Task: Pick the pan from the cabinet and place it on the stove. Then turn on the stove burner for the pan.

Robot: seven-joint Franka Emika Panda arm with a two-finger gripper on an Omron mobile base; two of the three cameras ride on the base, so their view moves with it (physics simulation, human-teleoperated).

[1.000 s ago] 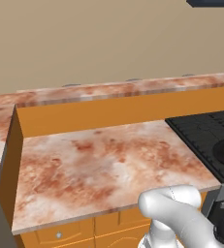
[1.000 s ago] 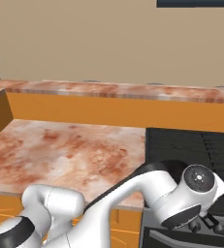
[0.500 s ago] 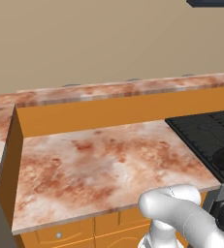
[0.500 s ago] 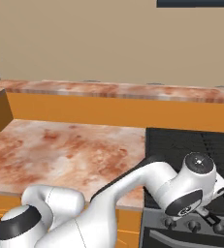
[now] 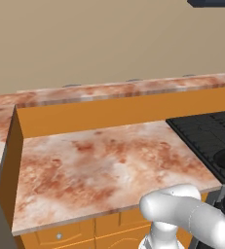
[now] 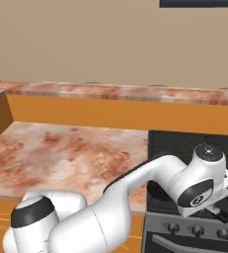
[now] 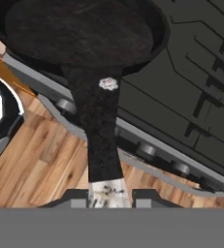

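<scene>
Fingers pinch the tail end of the pan handle, jaws near closed on it, tips just poking up at 6 o'clock in the hand view. Pan's round black body sits at 12 o'clock from the fingers, over the stove grates. Long axis of the handle runs straight from 6 to 12 o'clock, in line with the hand, overhanging the stove's grey front edge and the wood floor below. Whether the pan bottom touches the grate or hangs just above it, can't tell.

Right base view: the gripper is low at the stove front edge, about 5 o'clock in the picture, arm sweeping across in front of the counter. Left base view: stove at 3 o'clock, counter centre.

Knobs line the stove front just beside the handle, at roughly 2 o'clock from the fingers. Judgement: pan is placed or nearly so; next is letting go, then shifting toward a knob.
</scene>
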